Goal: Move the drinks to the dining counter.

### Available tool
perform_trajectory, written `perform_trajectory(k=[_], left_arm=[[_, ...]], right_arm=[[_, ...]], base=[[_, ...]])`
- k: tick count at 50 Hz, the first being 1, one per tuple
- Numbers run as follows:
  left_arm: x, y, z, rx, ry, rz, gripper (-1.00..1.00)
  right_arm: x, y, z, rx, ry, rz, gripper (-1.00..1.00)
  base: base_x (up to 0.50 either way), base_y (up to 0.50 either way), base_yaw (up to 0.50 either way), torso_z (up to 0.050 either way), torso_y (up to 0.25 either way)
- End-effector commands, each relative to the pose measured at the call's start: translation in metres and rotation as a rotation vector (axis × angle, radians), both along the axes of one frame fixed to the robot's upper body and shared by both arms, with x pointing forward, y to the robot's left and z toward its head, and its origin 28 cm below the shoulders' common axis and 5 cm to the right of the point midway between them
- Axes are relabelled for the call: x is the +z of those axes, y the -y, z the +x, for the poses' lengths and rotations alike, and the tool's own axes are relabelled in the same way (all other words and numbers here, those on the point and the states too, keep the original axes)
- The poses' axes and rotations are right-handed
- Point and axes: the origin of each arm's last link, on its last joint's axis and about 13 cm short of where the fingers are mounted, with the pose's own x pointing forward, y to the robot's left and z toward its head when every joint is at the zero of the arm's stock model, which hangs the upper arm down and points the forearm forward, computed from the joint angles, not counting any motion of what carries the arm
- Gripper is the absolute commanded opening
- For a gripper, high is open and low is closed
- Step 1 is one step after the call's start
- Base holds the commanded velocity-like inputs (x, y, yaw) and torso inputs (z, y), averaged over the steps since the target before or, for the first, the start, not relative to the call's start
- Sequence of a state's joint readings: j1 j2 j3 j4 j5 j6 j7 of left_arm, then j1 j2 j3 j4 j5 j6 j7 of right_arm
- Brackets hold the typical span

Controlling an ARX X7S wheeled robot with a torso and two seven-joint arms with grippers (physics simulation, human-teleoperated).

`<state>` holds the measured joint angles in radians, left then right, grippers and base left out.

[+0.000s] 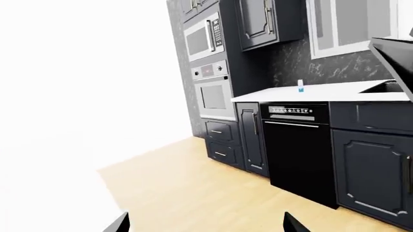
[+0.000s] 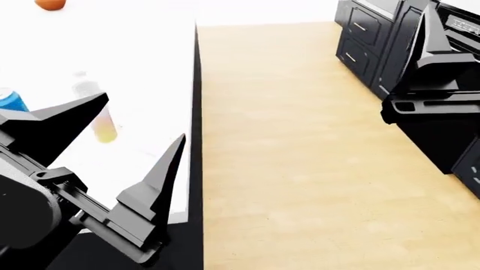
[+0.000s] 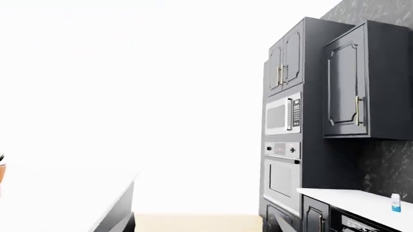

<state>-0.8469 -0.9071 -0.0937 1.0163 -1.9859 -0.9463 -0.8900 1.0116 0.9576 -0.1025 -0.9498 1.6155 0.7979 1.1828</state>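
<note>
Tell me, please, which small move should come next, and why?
Probably drive toward the worktop and reach for the milk carton. It stands there alone, across the floor, while the can and bottle already stand on the dining counter. The left gripper is open and empty.

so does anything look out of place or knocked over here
One thing: the milk carton stands alone on the kitchen worktop across the floor, while the cola can and white bottle are on the dining counter. Nothing looks spilled or damaged.
</note>
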Motion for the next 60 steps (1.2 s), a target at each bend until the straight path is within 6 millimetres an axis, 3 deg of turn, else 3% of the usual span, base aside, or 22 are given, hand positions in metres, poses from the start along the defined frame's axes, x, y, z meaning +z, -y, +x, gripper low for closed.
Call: perform_trajectory(k=[1,60], left_arm=[[-0.0009,-0.0001,-0.0001,0.0,-0.002,0.001,1.0],[-0.0019,0.0011,0.0026,-0.014,-0.004,0.012,1.0]], right_arm=[[-0.0002,0.001,0.0009,-0.027,-0.014,-0.008,1.0],[-0.0011,0.002,0.001,-0.038,-0.036,0.0,1.0]], base=[[-0.03,-0.21,-0.5,0.0,0.0],[-0.06,-0.2,-0.5,0.0,0.0]])
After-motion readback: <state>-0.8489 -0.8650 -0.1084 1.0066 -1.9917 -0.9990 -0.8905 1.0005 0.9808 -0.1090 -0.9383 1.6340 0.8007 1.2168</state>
